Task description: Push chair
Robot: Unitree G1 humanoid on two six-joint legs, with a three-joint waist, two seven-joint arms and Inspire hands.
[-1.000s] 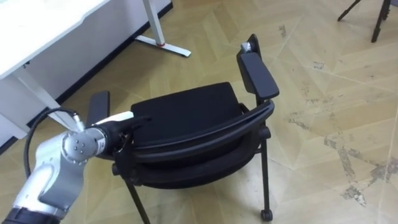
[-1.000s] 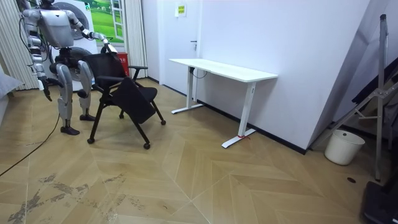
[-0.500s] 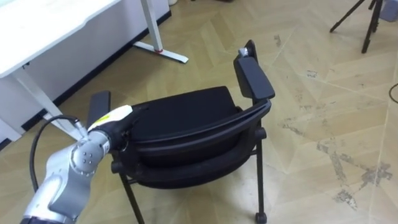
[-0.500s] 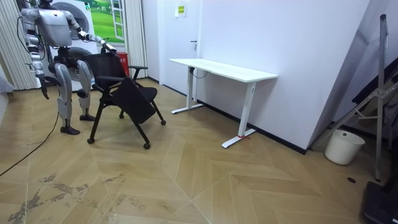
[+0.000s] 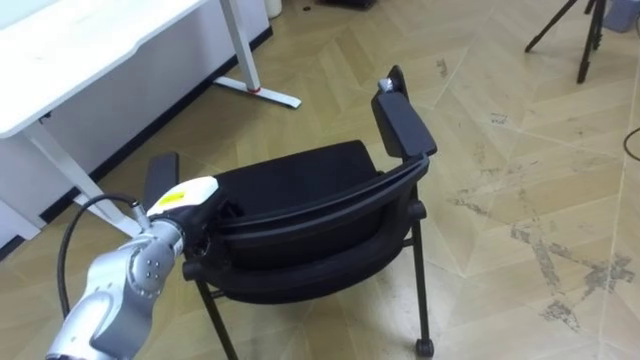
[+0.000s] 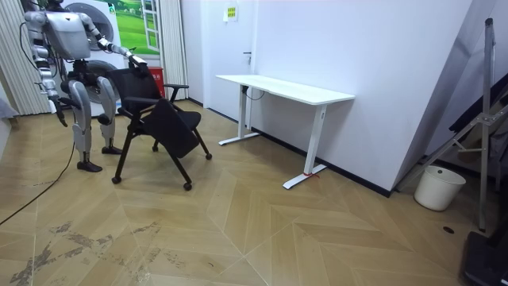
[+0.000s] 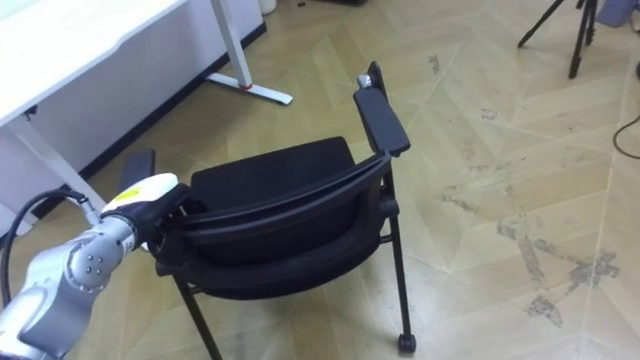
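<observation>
While outstretched to the chair (image 5: 300, 185) backrest — left hand (image 5: 188, 196), back uppermost; fingers obscured, grip untellable.

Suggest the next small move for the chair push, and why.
Probably press the left hand forward on the chair backrest, toward the white desk: the hand sits at the backrest's end, the chair stands off the desk, and wood floor lies between.

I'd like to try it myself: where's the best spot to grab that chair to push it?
On the chair, take the backrest's top rail, from behind. It's a curved bar facing the robot, and the left hand is at its end.
</observation>
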